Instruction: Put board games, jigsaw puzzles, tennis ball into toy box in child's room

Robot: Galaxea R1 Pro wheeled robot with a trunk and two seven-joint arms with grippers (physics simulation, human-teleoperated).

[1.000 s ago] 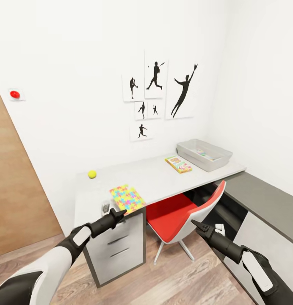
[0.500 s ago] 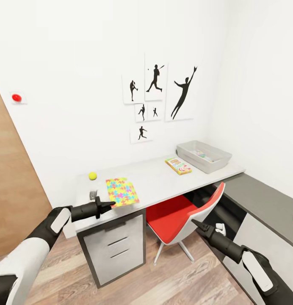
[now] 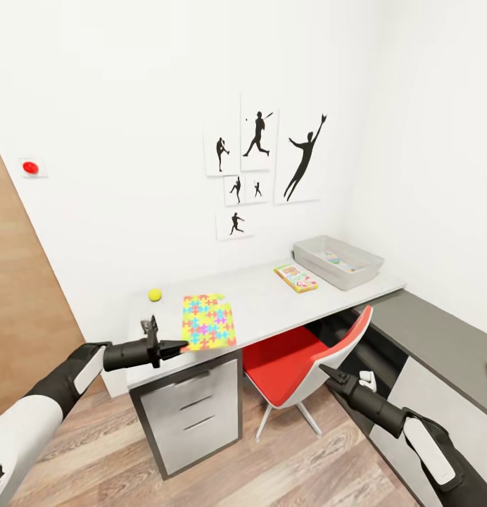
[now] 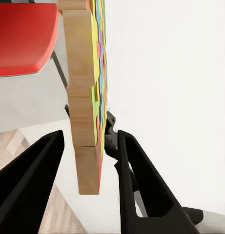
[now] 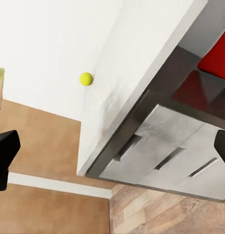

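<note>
Multicoloured jigsaw puzzle (image 3: 209,322): lifted off the table (image 3: 272,299), tilted, near its front left part; wooden edge between the fingers in the left wrist view (image 4: 85,122).
Left gripper (image 3: 174,346): fingers (image 4: 34,180) either side of the puzzle's near edge, closed on it.
Right gripper (image 3: 330,372): low beside the red chair (image 3: 293,359), fingers spread, holding nothing.
Tennis ball (image 3: 155,294): on the table, behind the puzzle.
Board game (image 3: 295,277): beside the toy box (image 3: 337,262).
</note>
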